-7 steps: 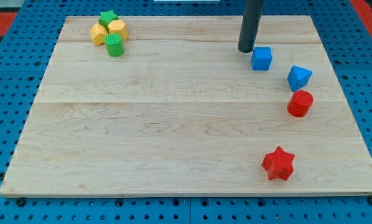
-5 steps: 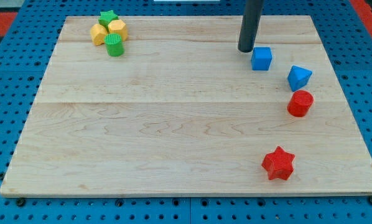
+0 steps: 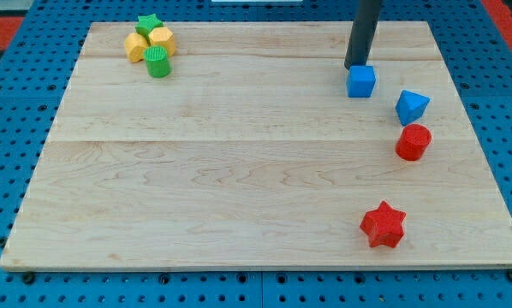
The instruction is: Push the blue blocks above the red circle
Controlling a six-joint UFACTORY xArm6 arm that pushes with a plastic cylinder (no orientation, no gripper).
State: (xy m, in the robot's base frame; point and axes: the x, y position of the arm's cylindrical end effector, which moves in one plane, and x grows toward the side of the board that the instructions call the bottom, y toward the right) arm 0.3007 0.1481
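A blue cube (image 3: 360,81) sits at the view's upper right on the wooden board (image 3: 239,171). A blue triangular block (image 3: 411,106) lies to its lower right, just above the red circle (image 3: 413,142) and close to it. My tip (image 3: 357,67) is at the cube's top edge, touching or nearly touching it. The rod rises out of the view's top.
A red star (image 3: 383,225) lies near the view's bottom right. At the upper left a cluster holds a green star (image 3: 148,23), two yellow blocks (image 3: 161,38) (image 3: 135,48) and a green cylinder (image 3: 157,62). Blue pegboard (image 3: 16,171) surrounds the board.
My tip has moved to the view's right, from the cube's upper left to its top edge. The blocks have not visibly moved.
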